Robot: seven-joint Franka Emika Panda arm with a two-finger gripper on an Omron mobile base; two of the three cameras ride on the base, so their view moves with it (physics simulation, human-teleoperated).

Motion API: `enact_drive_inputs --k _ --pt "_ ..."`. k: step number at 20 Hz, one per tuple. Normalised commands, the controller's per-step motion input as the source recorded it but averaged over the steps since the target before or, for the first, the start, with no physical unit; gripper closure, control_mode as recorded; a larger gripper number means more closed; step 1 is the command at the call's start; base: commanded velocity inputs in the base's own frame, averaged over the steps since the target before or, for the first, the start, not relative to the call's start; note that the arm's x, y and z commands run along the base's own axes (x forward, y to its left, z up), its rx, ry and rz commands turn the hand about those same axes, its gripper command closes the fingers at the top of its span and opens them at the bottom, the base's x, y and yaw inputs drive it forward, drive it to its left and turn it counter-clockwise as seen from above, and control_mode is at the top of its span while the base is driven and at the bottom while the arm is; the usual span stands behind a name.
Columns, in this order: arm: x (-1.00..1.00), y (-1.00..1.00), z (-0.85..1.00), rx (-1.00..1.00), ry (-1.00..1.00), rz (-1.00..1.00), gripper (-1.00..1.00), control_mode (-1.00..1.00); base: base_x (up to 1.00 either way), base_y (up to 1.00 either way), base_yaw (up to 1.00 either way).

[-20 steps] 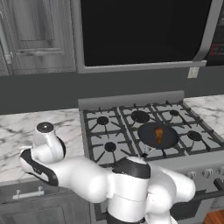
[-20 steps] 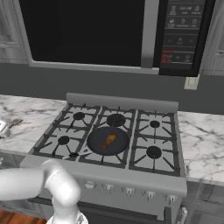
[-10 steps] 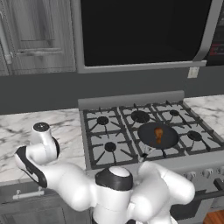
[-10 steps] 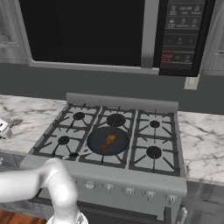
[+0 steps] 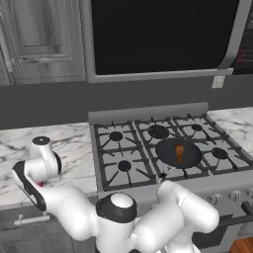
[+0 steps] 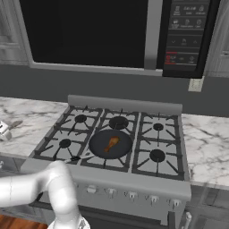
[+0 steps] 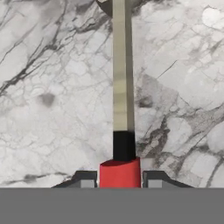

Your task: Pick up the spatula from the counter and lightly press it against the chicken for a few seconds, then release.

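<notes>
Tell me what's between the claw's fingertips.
The red handle end of the spatula lies between the fingertips of the claw, on the counter; the hand view shows it.

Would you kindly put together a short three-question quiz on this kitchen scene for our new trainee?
1. Fill the gap: in the hand view, the pincer straddles the ___-coloured handle end of the spatula.
2. Where is the chicken? A: in the dark pan on the stove. B: on the marble counter. C: inside the microwave.
3. True or false: the spatula lies in the pan.

Key: 1 red; 2 A; 3 false, as it is over the marble counter.
</notes>
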Motion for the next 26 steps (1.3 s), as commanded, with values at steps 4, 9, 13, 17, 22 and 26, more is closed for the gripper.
enact_drive_inputs --k 4,9,13,17,22,26 --pt "0.0 -0.02 -0.03 0.0 0.0 -0.05 1.0 -1.0 0.0 0.0 0.0" --pt "-0.26 -0.03 0.02 0.0 -0.03 -0.08 1.0 -1.0 0.0 0.0 0.0" --pt "-0.32 -0.22 0.19 0.0 -0.03 -0.12 1.0 -1.0 0.0 0.0 0.0" --pt "-0.29 -0.38 0.31 0.0 -0.05 -0.11 1.0 -1.0 0.0 0.0 0.0" --pt "-0.33 -0.44 0.29 0.0 -0.09 -0.03 1.0 -1.0 0.0 0.0 0.0" --pt "-0.35 -0.53 0.29 0.0 -0.06 0.0 1.0 -1.0 0.0 0.0 0.0"
